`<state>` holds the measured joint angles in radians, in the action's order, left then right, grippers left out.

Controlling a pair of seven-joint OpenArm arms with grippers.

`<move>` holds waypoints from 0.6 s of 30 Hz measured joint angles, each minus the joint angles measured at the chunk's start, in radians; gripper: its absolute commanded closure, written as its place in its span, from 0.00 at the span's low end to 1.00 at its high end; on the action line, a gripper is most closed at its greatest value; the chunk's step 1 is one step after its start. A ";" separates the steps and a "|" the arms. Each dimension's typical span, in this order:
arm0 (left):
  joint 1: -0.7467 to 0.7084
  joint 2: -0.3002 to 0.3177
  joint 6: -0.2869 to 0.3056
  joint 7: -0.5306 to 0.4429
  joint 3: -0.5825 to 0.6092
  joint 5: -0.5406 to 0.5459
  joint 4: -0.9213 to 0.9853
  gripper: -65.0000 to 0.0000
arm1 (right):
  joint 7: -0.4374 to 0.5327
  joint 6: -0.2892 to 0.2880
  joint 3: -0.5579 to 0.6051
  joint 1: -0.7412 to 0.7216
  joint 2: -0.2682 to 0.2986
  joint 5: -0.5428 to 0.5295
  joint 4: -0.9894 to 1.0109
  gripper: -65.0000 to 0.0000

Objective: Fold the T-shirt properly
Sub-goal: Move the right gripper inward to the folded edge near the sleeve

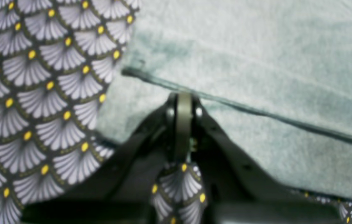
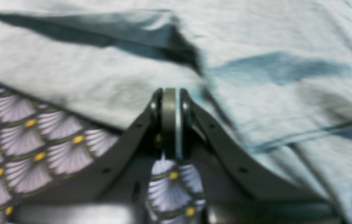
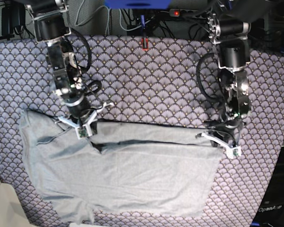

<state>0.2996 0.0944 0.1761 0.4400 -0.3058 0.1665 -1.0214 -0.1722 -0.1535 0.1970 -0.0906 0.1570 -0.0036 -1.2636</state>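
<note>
The light grey T-shirt (image 3: 132,175) lies spread over the near half of the table, with a fold line across its upper part. My right gripper (image 3: 82,128) is at the shirt's upper part, well in from its left edge. In the right wrist view the right gripper (image 2: 169,96) is shut, with a pale strip of T-shirt (image 2: 70,71) fabric pinched between its pads. My left gripper (image 3: 222,141) is at the shirt's right edge. In the left wrist view the left gripper (image 1: 183,99) is shut, its tip right on the dark edge of the T-shirt's (image 1: 257,62) upper layer.
A purple fan-scale cloth (image 3: 146,80) (image 1: 39,93) covers the whole table and also shows under both wrists (image 2: 23,130). Cables and a power strip (image 3: 180,12) run along the far edge. A black box (image 3: 270,208) stands past the near right corner.
</note>
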 measured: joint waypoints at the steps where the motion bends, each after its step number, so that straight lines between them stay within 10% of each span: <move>1: 0.001 0.003 0.000 -0.005 0.000 0.000 0.006 1.00 | 0.000 0.000 0.000 0.001 -0.003 0.000 0.001 0.96; 18: 0.048 -0.001 0.000 -0.011 0.000 0.003 0.093 1.00 | 0.001 0.000 0.000 -0.087 -0.002 0.000 0.090 0.96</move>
<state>0.3473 0.0933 0.1764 0.4286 -0.3058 0.1696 -0.9279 -0.1715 -0.1532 0.1967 -0.1772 0.1555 -0.0036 -1.1740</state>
